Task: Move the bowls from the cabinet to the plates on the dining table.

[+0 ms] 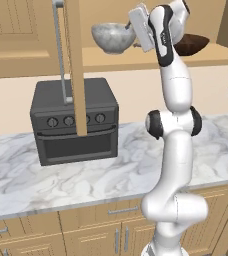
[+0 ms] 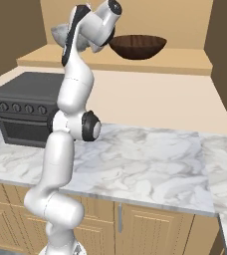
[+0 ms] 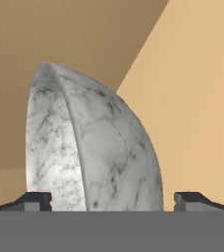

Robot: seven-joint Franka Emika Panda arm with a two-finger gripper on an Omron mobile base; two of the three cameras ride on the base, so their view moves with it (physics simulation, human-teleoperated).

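- From the left base view you see the open cabinet door [image 1: 75, 65] edge-on, with its silver handle [image 1: 61, 50], hanging in front of the black oven [image 1: 76, 122]; the right base view leaves the door out.
- The right base view gives you the wooden bowl [image 2: 138, 46] whole, on the cabinet shelf [image 2: 180, 62] toward its right end. In the left base view the arm covers only its left part, leaving much of it in view.
- The marble bowl [image 1: 113, 37] sits upright on the same shelf, left of the wooden one and apart from it. The right base view shows you just a grey edge of it behind the arm.
- Your hand [image 3: 113, 199] is raised to shelf height, just beside the marble bowl's right side in the left base view.
- In the hand view the fingers [image 3: 35, 201] stand spread wide, one to each side of the marble bowl's rim, which appears rolled on its side there. You cannot tell whether either tip touches it; nothing is grasped.
- The oven stands on the marble surface [image 1: 116, 165] toward its back edge, below the shelf.
- No writing or brand can be read; the oven knobs are unmarked.
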